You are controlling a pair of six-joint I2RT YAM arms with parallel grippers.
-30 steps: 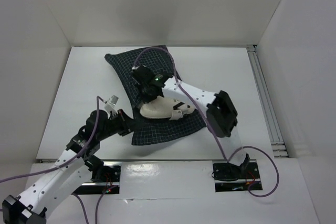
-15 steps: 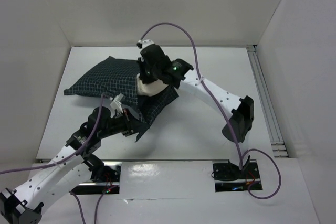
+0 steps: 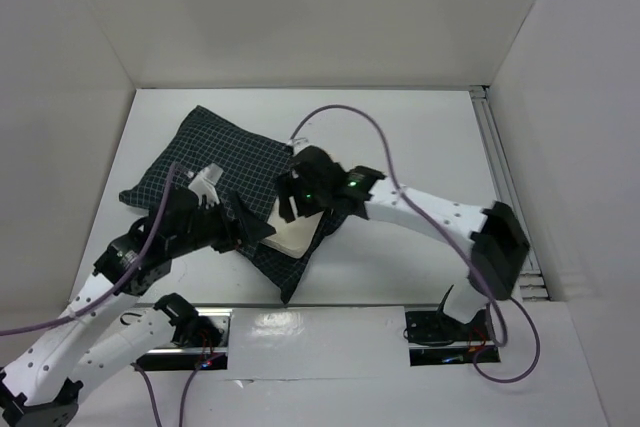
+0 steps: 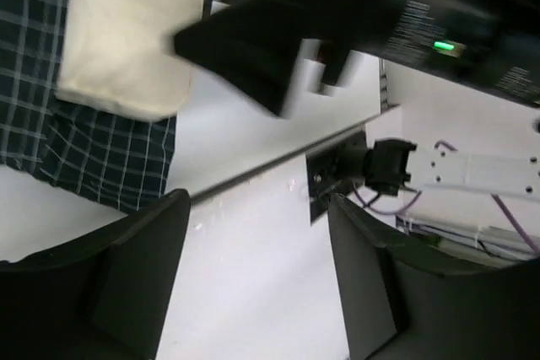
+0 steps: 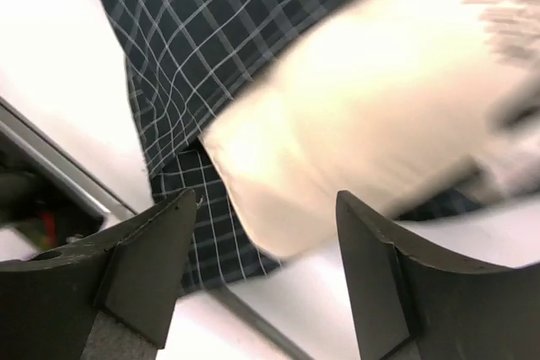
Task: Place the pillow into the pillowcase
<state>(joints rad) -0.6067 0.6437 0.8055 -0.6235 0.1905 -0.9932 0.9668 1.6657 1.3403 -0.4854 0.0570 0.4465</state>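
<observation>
Pillowcase lies rumpled left of centre. Left gripper hangs at its near edge, jaws spread, empty. Pillow lies on top of the case, a long cream stretch bare, the rest hidden behind the right gripper. Right gripper hovers above, jaws apart, nothing held, its view blurred.

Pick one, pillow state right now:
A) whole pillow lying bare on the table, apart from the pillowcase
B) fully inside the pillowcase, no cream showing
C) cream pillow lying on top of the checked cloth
C: in the top view a cream stretch of the pillow shows on top of the checked pillowcase, with checked cloth lying under and around it.
</observation>
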